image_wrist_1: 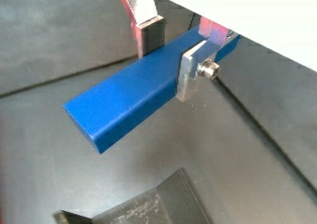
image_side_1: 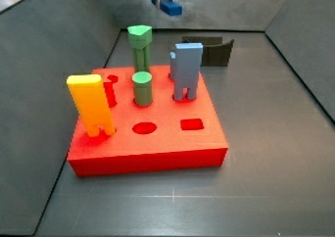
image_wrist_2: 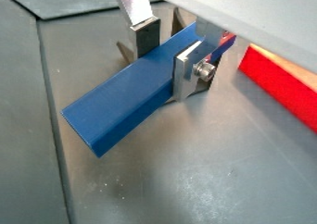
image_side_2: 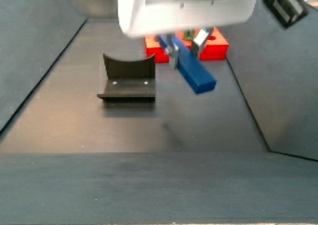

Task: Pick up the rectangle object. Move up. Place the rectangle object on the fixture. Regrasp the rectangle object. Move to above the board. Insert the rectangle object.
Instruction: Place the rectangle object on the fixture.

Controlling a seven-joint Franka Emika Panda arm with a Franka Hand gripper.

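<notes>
My gripper (image_wrist_1: 170,56) is shut on the rectangle object (image_wrist_1: 124,103), a long dark blue bar. One silver finger (image_wrist_1: 188,72) presses its near side and the other finger (image_wrist_1: 148,35) stands behind it. The same grip shows in a wrist view (image_wrist_2: 168,56) on the bar (image_wrist_2: 121,105). In a side view the gripper (image_side_2: 180,43) holds the bar (image_side_2: 194,72) tilted in the air, right of the black fixture (image_side_2: 126,77) and in front of the red board (image_side_2: 214,45). The fixture also shows in a wrist view (image_wrist_1: 136,207).
In a side view the red board (image_side_1: 151,138) carries a yellow peg (image_side_1: 89,104), a green hexagonal peg (image_side_1: 137,47), a green round peg (image_side_1: 141,87) and a pale blue notched block (image_side_1: 187,70). The fixture (image_side_1: 210,50) stands behind it. Grey walls surround the floor.
</notes>
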